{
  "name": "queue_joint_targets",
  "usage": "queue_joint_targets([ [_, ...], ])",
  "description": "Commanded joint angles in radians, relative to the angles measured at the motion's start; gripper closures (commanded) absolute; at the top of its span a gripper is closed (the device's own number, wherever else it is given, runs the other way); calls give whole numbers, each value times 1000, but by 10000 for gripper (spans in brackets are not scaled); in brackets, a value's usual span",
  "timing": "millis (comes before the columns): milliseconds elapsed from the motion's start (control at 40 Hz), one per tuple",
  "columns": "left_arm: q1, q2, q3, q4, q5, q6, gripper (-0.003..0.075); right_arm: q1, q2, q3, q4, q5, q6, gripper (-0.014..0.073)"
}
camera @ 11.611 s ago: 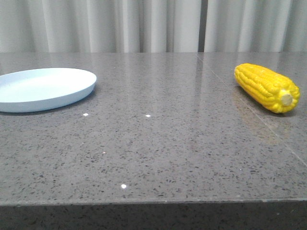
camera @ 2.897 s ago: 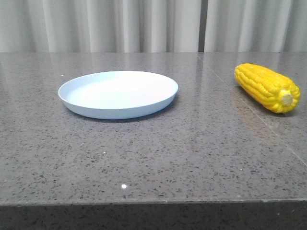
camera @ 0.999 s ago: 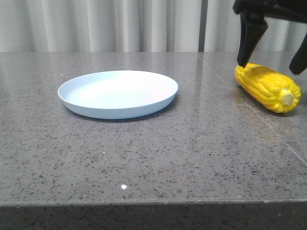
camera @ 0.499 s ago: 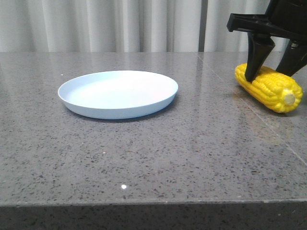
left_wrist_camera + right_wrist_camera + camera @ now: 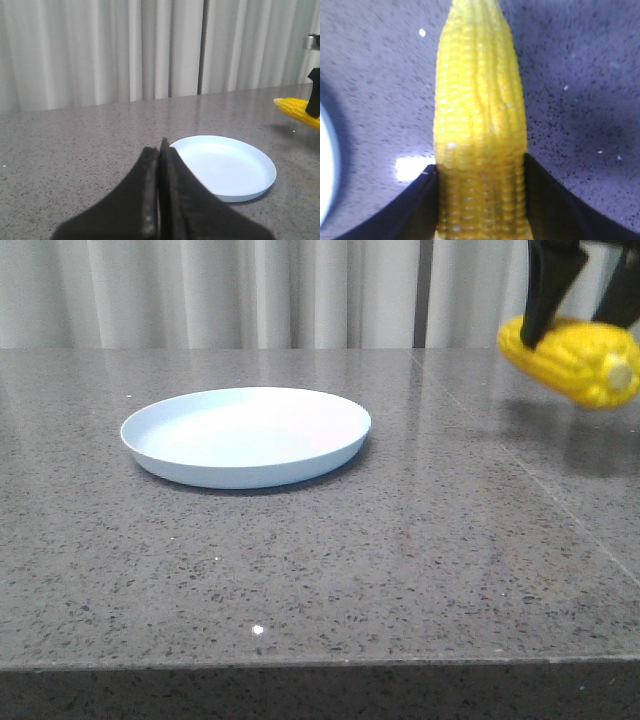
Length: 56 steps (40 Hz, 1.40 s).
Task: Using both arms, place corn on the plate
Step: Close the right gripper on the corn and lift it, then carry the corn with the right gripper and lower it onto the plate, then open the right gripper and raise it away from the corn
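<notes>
the plate [image 5: 245,435] sits on the desk [image 5: 400,560], left of centre. the corn [image 5: 572,362] is well to its right, above the desk surface, held between the fingers of the right pincer [image 5: 585,300]. the left pincer [image 5: 159,190] is nearer than the plate, apart from it. curtains [image 5: 250,290] hang behind the desk.

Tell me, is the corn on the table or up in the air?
In the air. The corn hangs between the right gripper fingers, its shadow on the table below.

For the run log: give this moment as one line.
right gripper: shut on corn, lifted off table | left gripper: shut, empty | plate: empty, left of corn
</notes>
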Motion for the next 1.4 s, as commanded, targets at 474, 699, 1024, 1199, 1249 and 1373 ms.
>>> queue_joint_targets([
  [474, 1, -16, -24, -13, -85, -10, 741, 431, 290, -516, -105, 119, 308, 391],
  [699, 1, -16, -24, -13, -85, -10, 741, 480, 432, -636, -131, 115, 380, 391],
  [1024, 1, -16, -24, -13, -85, -10, 741, 480, 484, -646, -203, 167, 391, 388],
  [1199, 1, -16, -24, -13, -85, -10, 741, 480, 486, -646, -201, 164, 391, 271],
  [1249, 1, -16, -24, -13, -85, -10, 741, 480, 484, -646, -201, 162, 391, 200],
  [1373, 1, -16, -24, -13, -85, -10, 741, 480, 474, -647, -201, 151, 391, 33],
])
